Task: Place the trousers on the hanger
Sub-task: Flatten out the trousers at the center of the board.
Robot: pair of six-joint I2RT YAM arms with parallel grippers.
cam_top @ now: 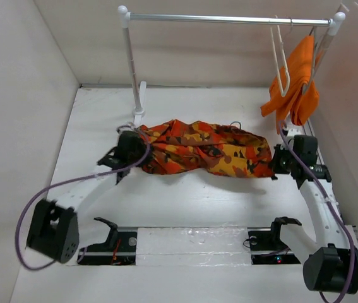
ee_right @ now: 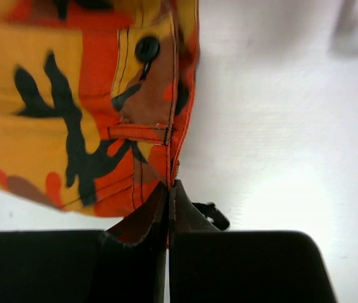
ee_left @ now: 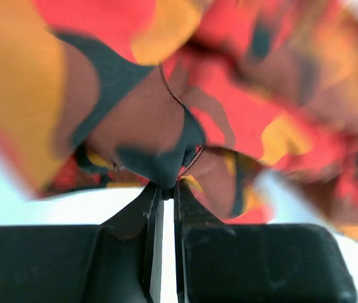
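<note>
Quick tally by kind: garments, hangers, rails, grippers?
Garments: 2 (trousers, orange garment)
Hangers clearly visible: 1 (hanger)
Rails: 1 (rail)
Grippers: 2 (left gripper, right gripper, both shut on the trousers)
Total: 6

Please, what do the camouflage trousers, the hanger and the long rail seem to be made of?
The trousers look like matte woven cloth: fine weave, stitched seams and soft folds show. The hanger seems smooth pale plastic or coated wire; too thin to tell. The rail looks like polished metal, silvery with a shine.
</note>
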